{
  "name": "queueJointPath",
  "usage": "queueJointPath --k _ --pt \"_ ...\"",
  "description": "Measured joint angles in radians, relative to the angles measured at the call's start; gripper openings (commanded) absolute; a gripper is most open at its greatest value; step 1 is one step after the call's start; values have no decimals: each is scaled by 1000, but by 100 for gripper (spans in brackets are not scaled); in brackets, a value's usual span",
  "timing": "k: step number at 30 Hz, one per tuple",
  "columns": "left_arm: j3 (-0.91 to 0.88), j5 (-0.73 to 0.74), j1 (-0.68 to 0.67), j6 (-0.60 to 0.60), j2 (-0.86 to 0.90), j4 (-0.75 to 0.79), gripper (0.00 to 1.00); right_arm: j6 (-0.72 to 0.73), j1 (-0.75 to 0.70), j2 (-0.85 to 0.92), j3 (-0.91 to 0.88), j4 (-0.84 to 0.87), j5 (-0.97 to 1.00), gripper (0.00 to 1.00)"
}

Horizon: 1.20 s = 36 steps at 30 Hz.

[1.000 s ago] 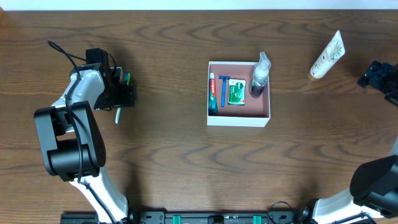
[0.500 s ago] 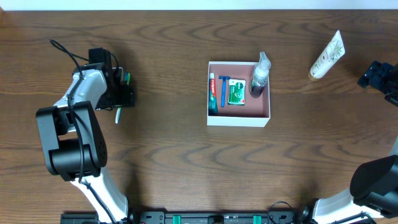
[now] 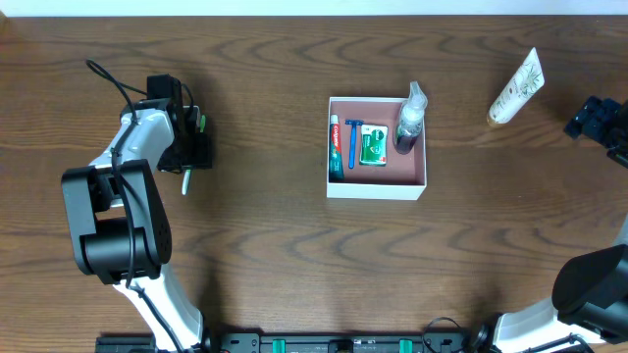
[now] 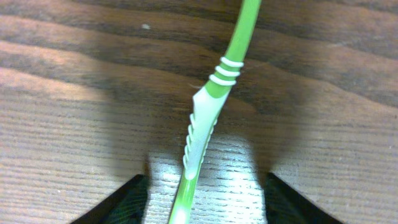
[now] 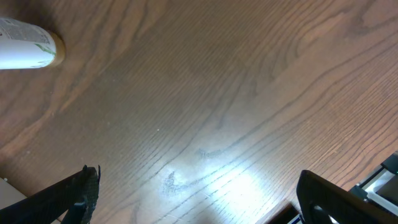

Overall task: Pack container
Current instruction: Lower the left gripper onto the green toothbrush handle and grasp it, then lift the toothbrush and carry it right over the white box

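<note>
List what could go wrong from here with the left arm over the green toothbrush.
1. The toothbrush lies flat on the table, its thin handle slanting between the open jaws of the left gripper. Closing now could pinch it off-centre and let it twist or slip.
2. The far half of the container already holds items, and the spray bottle pokes over its wall. The long toothbrush may catch the rim or nudge the bottle.

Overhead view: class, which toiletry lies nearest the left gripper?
The green toothbrush, right at the left gripper. The others sit in the container, except the tube, which lies far right.
</note>
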Motion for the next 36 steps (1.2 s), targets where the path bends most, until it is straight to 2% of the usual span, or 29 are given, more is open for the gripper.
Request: queueJointPath --k 5,14,17,23,29,36 --pt "0 0 0 2 0 0 43 0 0 0 0 0 0 99" --pt "0 0 0 -2 0 0 9 0 0 0 0 0 0 99" --pt "0 0 0 2 0 0 5 0 0 0 0 0 0 99" --pt "0 0 0 1 -2 -10 6 0 0 0 0 0 0 99" --pt "27 5 0 1 -38 -83 6 0 0 0 0 0 0 99" --pt "85 91 -34 1 -254 -106 6 0 0 0 0 0 0 99"
